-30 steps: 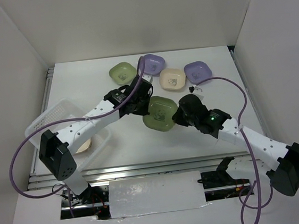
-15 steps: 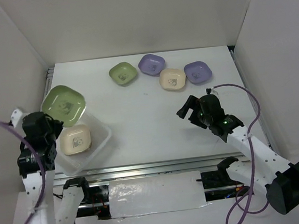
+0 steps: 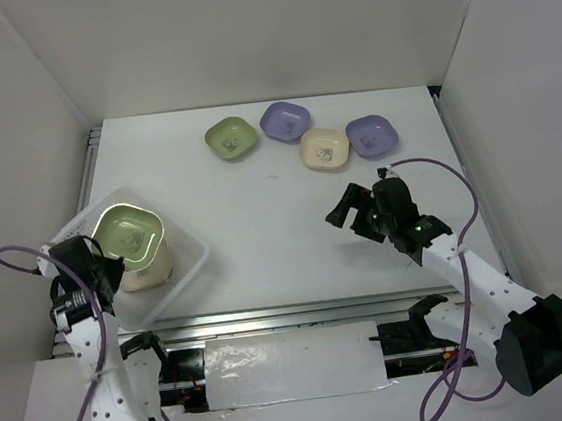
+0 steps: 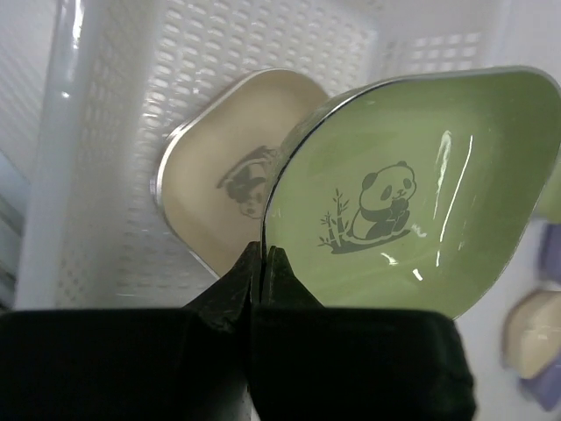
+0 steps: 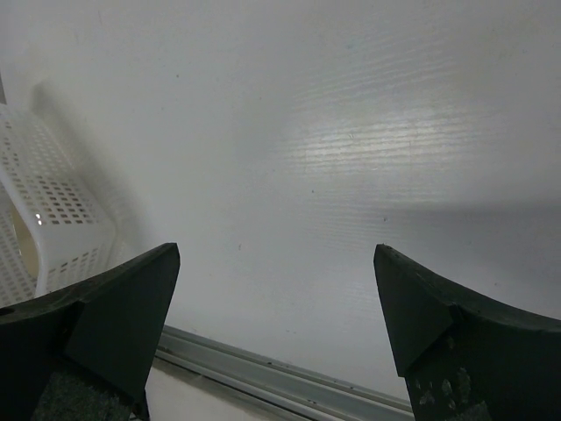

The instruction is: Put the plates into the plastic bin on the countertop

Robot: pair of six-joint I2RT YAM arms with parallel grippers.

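My left gripper (image 3: 105, 261) is shut on the rim of a green plate (image 3: 130, 233). It holds that plate tilted inside the plastic bin (image 3: 189, 271), just over a cream plate (image 3: 152, 268) lying on the bin floor. In the left wrist view the fingertips (image 4: 263, 252) pinch the edge of the green plate (image 4: 412, 193), which carries a panda print, and the cream plate (image 4: 215, 180) shows behind it. My right gripper (image 3: 347, 210) hangs open and empty over the countertop (image 3: 262, 222). Its fingers (image 5: 131, 298) stand wide apart.
Along the back of the countertop lie a small green plate (image 3: 231, 138), a purple plate (image 3: 285, 121), a cream plate (image 3: 324, 150) and another purple plate (image 3: 372, 136). White walls stand on three sides. A metal rail (image 5: 263, 373) runs along the front edge.
The left arm carried the green plate from mid-table to the bin and has lowered it over the cream plate. The right gripper let go, opened and stayed almost in place.
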